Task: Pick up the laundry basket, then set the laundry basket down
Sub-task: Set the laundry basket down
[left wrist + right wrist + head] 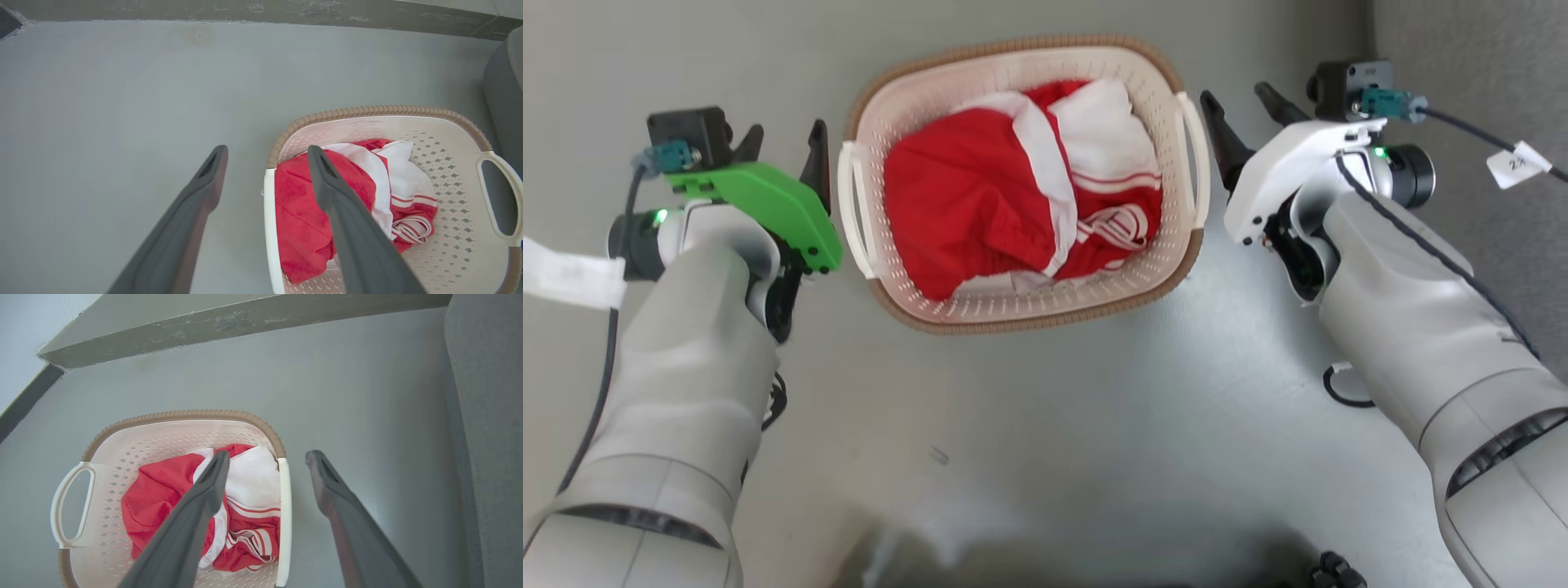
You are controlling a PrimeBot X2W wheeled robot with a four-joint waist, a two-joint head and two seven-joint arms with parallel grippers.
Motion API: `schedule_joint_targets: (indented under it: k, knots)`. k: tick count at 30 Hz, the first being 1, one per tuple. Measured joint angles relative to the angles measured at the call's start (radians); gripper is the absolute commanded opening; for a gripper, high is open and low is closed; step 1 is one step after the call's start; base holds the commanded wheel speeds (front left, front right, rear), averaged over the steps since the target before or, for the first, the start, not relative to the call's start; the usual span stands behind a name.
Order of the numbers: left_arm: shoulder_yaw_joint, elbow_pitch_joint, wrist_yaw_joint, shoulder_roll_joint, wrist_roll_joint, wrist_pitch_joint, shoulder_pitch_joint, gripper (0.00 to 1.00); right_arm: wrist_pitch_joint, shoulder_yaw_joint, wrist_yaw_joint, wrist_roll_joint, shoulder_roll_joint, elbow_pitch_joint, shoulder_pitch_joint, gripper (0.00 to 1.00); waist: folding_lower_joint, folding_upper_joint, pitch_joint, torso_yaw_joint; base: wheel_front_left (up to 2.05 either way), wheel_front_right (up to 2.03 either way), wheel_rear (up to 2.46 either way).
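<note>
The laundry basket (1021, 57), cream-white with perforated walls and a brown woven-look rim, stands on the grey floor with red and white clothes (980, 196) inside. My left gripper (783, 140) is open just left of its left handle (854, 208). In the left wrist view the left gripper (265, 157) straddles that handle (269, 228) from above, one finger over the floor, one over the clothes. My right gripper (1241, 100) is open beside the right handle (1194, 155). The right wrist view shows the right gripper (267, 461) straddling this handle (284, 514) likewise.
A grey upholstered piece of furniture (486, 416) rises close to the right of the basket. A dark skirting strip and wall (204, 326) run beyond the basket. Bare grey floor (1054, 441) lies in front of it. Cables hang from both wrists.
</note>
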Motion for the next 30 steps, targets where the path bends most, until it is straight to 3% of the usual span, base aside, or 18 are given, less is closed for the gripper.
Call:
schedule_joint_targets:
  k: [7, 15, 22, 30]
  knots:
    - [0.001, -0.032, 0.0, 0.001, 0.0, -0.021, 0.056, 1.0, -0.003, -0.021, -0.005, 0.005, 0.0, -0.007, 0.048, 1.0, 0.0, 0.0, -0.088, 0.002, 0.0, 0.0, 0.0]
    - [0.009, -0.082, 0.0, 0.016, 0.001, -0.025, 0.121, 1.0, -0.003, -0.081, -0.066, -0.016, -0.017, -0.132, 0.083, 1.0, 0.0, 0.0, -0.192, 0.003, 0.0, 0.0, 0.0]
    - [0.044, -0.233, 0.003, 0.05, 0.037, -0.025, 0.169, 1.0, -0.003, -0.123, -0.1, -0.063, -0.042, -0.231, 0.177, 1.0, 0.0, 0.0, -0.283, 0.0, 0.0, 0.0, 0.0]
    - [0.092, -0.379, 0.041, 0.072, 0.072, -0.025, 0.279, 1.0, -0.003, -0.169, -0.137, -0.118, -0.053, -0.354, 0.282, 1.0, 0.0, 0.0, -0.383, -0.007, 0.0, 0.0, 0.0]
